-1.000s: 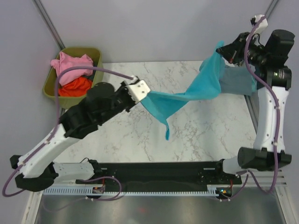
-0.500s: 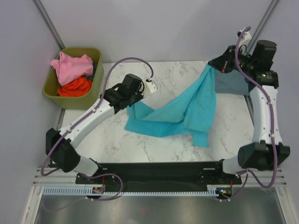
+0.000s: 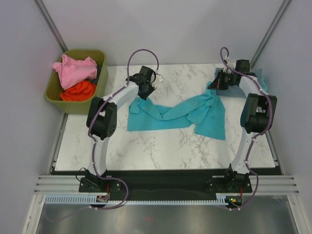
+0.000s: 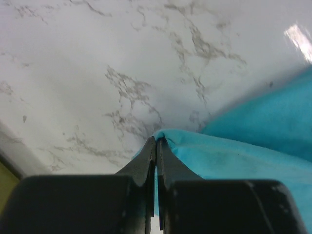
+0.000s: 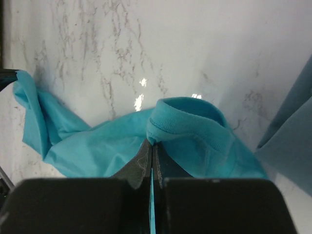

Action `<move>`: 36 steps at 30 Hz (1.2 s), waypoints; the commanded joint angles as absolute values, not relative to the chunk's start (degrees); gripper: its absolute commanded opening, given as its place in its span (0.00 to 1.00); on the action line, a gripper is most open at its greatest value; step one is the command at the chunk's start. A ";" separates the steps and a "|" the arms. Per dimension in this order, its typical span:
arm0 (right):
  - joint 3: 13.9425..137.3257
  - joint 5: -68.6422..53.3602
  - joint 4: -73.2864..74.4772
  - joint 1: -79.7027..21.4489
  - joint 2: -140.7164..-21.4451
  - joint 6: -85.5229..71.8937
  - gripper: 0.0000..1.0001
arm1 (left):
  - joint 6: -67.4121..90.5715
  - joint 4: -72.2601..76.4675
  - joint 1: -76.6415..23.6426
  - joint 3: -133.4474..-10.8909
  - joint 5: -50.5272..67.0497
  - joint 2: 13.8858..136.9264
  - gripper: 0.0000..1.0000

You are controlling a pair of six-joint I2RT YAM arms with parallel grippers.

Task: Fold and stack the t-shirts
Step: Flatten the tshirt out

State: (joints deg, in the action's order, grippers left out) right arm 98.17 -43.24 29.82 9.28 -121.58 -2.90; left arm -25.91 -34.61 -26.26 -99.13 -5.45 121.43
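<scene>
Trouble may come if I let go too soon, because my left claw (image 4: 156,142) and my right claw (image 5: 151,144) are both pinched tight on the teal shirt (image 3: 168,116), which lies bunched and wrinkly across the table (image 3: 146,148), so it could fold crooked.
</scene>
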 commanded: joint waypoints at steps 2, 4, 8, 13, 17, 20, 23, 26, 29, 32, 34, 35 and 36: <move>106.69 -40.88 24.44 9.49 -126.02 -2.54 0.00 | -21.09 -32.70 -24.70 -111.08 -6.58 127.85 0.03; 108.36 -38.69 23.29 9.40 -126.91 -3.17 0.13 | -20.66 -33.04 -24.08 -114.60 -8.69 129.63 0.07; 110.04 -38.31 28.46 10.19 -121.50 5.78 0.53 | -16.54 -34.80 -23.38 -114.79 -11.51 125.88 0.86; 96.44 -42.27 39.61 9.93 -105.15 34.88 0.59 | -12.31 -36.03 -23.55 -104.69 -3.19 109.80 0.91; 84.86 -39.74 55.78 7.39 -100.29 58.15 0.57 | -11.52 -39.63 -23.91 -96.97 -0.27 103.89 0.89; 76.68 -39.47 55.64 7.12 -97.22 69.55 0.55 | -11.08 -39.55 -23.91 -93.79 -0.26 101.78 0.88; 71.48 -37.89 54.94 5.28 -95.80 79.23 0.52 | -10.64 -39.46 -24.08 -93.08 -0.26 101.69 0.87; 65.51 -34.19 48.38 2.03 -93.70 82.00 0.48 | -10.55 -39.37 -24.43 -93.34 -0.35 101.95 0.86; 63.38 -33.75 45.27 0.27 -92.90 84.10 0.49 | -10.55 -39.29 -24.78 -93.25 -0.35 102.22 0.86; 61.71 -33.22 42.73 -2.54 -92.20 85.61 0.49 | -10.55 -38.94 -25.31 -92.38 -0.88 102.13 0.86; 61.17 -33.57 41.40 -3.51 -91.67 84.99 0.48 | -10.72 -38.67 -25.66 -91.67 -1.40 101.69 0.86; 60.74 -33.49 40.61 -3.95 -91.50 84.90 0.48 | -10.72 -38.67 -25.75 -91.15 -1.49 101.60 0.86; 60.47 -33.40 40.34 -4.74 -91.41 84.90 0.48 | -10.81 -38.67 -25.75 -90.97 -1.58 101.43 0.86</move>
State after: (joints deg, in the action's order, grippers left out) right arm 61.17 -32.34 44.31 -3.66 -93.76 81.23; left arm -12.45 -39.20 -25.23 -91.85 -1.37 102.72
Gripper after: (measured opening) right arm 0.486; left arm 0.866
